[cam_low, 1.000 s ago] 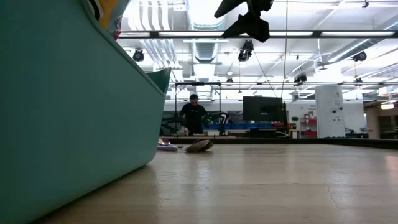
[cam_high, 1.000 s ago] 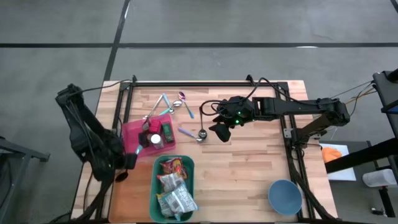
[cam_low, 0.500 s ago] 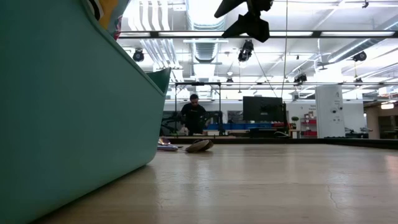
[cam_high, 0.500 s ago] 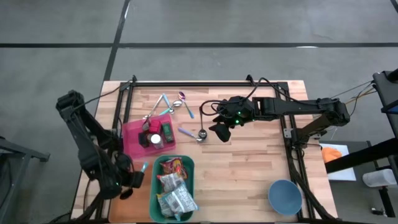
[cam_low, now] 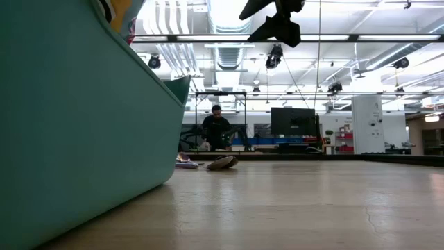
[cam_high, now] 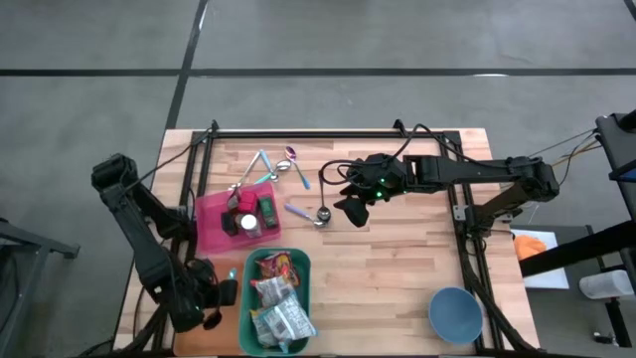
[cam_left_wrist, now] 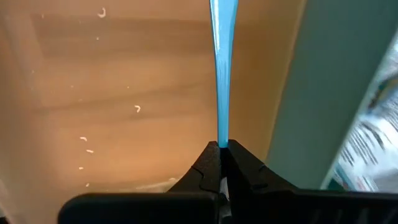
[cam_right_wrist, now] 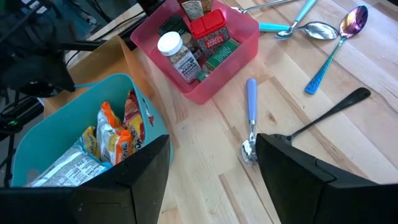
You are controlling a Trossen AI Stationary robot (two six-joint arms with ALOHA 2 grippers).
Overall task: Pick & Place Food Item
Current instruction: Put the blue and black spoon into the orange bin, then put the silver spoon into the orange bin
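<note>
My left gripper (cam_high: pixel 221 293) hangs at the near left of the table, just left of the teal bin (cam_high: pixel 250 298), and is shut on a thin light blue utensil handle (cam_left_wrist: pixel 222 68). The bin holds snack packets (cam_high: pixel 279 303). Farther back, a pink bin (cam_high: pixel 207 227) holds spice jars (cam_right_wrist: pixel 175 55). My right gripper (cam_right_wrist: pixel 214 180) stands open above the middle of the table, over a lavender-handled spoon (cam_right_wrist: pixel 250 118), with nothing between its fingers. My left gripper pinches one end of the light blue handle (cam_left_wrist: pixel 221 138) between its two fingertips. The handle runs straight on from the fingers, in line with them. The fingers slant steeply down. The handle's other end lies outside the wrist view, so whether it touches the table does not show.
Several spoons (cam_high: pixel 273 167) lie at the far left of the table, and a black-handled spoon (cam_right_wrist: pixel 329 112) near my right gripper. A blue bowl (cam_high: pixel 455 313) stands at the near right. Bare wood lies right of the teal bin. A person (cam_low: pixel 216 128) shows far behind the table.
My left gripper has gone toward the table's near edge and down, along the left side of the teal bin. It has stayed shut on the blue handle, which has moved with it.
</note>
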